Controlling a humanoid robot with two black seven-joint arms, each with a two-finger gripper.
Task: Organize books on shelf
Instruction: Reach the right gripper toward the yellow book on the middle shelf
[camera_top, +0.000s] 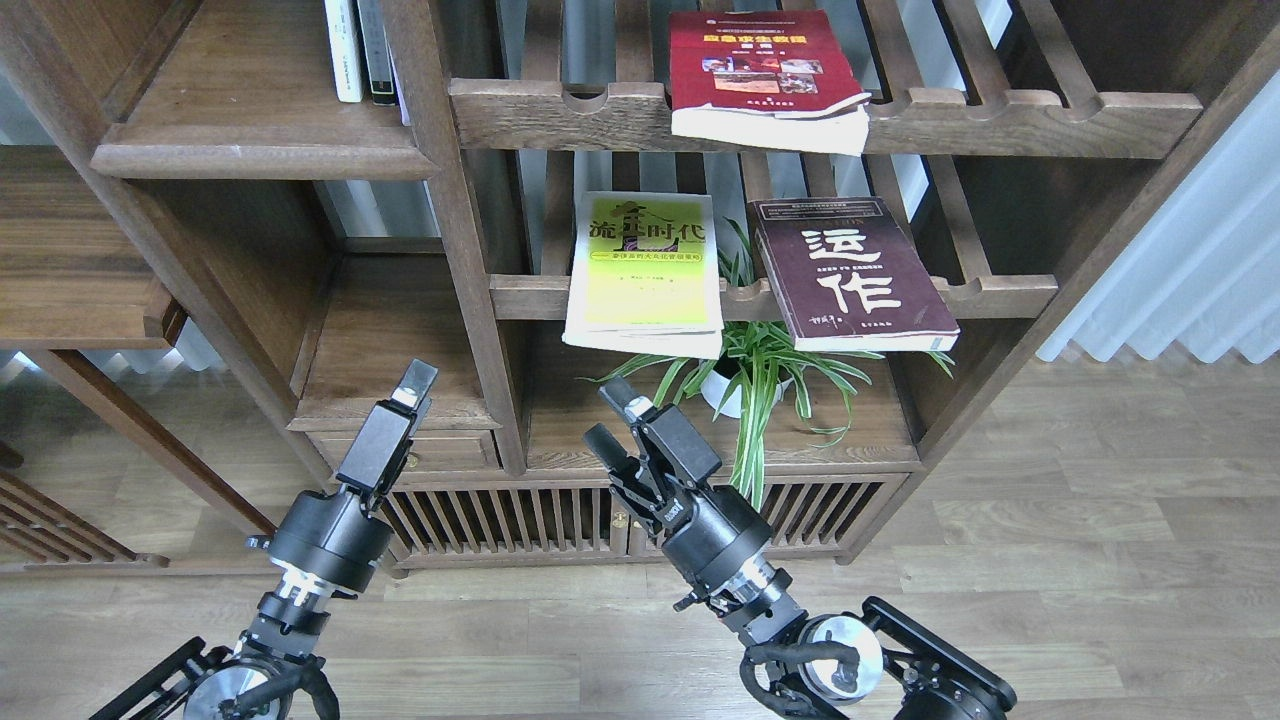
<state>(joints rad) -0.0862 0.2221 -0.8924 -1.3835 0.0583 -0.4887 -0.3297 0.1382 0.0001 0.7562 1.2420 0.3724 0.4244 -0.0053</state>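
Note:
Three books lie flat on the slatted racks in the head view. The red book (762, 65) is on the upper rack. The lime-yellow book (645, 262) and the dark maroon book (850, 275) are on the lower rack, overhanging its front rail. The shelf (250, 120), a solid dark-brown board with a rounded lip, is at the upper left. My left gripper (413, 382) is below it, in front of the drawer unit, seen side-on and holding nothing. My right gripper (608, 415) is open and empty, below the lime-yellow book.
Thin white and dark upright books (360, 50) stand at the shelf's back right. A potted spider plant (760, 370) sits under the lower rack, just right of my right gripper. A vertical post (470, 270) divides the bookcase. A drawer (430, 450) and slatted doors are below.

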